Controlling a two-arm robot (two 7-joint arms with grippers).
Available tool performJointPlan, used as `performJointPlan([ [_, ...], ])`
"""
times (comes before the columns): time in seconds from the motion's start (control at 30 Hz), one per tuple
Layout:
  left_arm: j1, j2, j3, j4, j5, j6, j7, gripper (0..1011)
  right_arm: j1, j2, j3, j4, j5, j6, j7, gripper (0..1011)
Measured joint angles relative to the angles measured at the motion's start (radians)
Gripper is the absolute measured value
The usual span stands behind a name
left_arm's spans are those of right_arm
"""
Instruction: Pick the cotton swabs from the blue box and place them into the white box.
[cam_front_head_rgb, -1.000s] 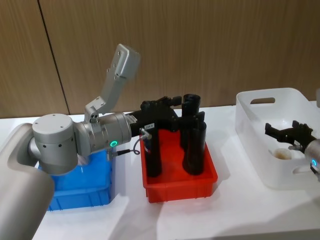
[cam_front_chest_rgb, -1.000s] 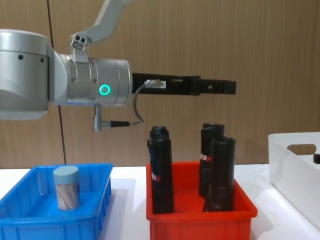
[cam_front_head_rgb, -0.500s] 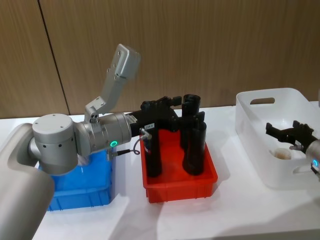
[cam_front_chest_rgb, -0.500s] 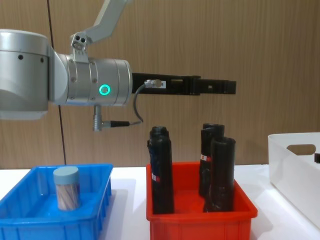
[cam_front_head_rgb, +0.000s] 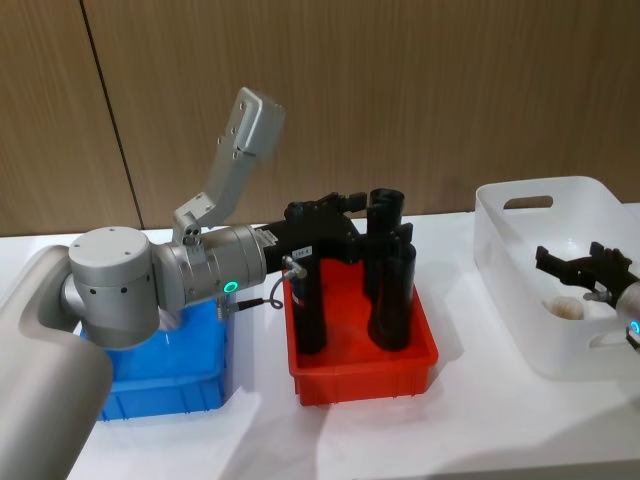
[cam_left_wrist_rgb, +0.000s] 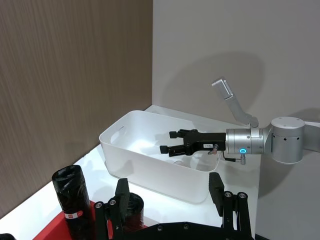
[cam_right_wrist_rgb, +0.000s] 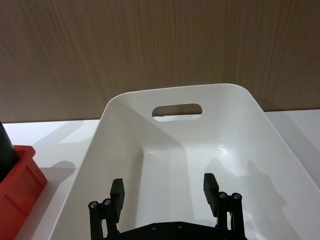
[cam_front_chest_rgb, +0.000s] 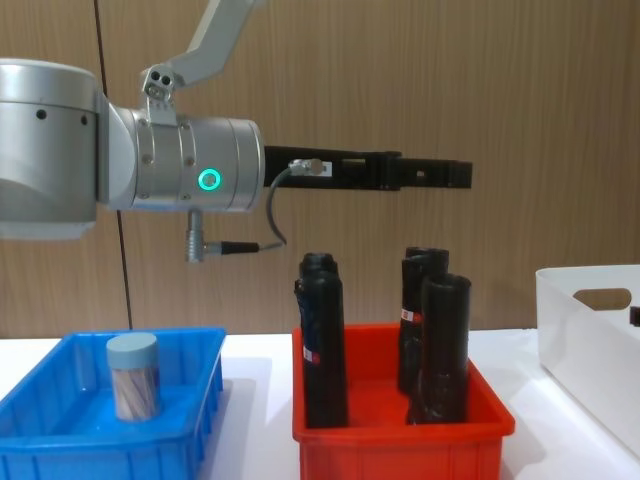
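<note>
Fingers (cam_right_wrist_rgb: 117, 192) of right gripper (cam_front_head_rgb: 572, 256) staying spread, holding still; cotton swabs jar (cam_front_head_rgb: 566, 308) sitting apart at 6 o'clock in white box (cam_front_head_rgb: 505, 290).

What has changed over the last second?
Very little: the right gripper, open over the white box, held still. The left gripper above the red bin, the cotton swabs in the blue box and the black tubes stayed put.

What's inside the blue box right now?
One jar of cotton swabs stands upright in the blue box. Its near wall and the left arm hide part of the floor.
</note>
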Motion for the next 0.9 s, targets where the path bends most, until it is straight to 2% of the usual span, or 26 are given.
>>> performJointPlan([
  [0.27, 0.0, 0.0, 0.0, 0.0, 0.0, 0.0, 0.0, 1004, -0.006, 0.001, 0.002, -0.009, 0.002, -0.003, 0.0, 1001],
  [0.5, 0.0, 0.0, 0.0, 0.0, 0.0, 0.0, 0.0, 1004, -0.03, 0.003, 0.006, -0.052, 0.01, -0.014, -0.011, 1001],
  [0.9, 0.0, 0.0, 0.0, 0.0, 0.0, 0.0, 0.0, 1004, -0.136, 0.017, 0.021, -0.242, 0.035, -0.033, -0.056, 1001],
])
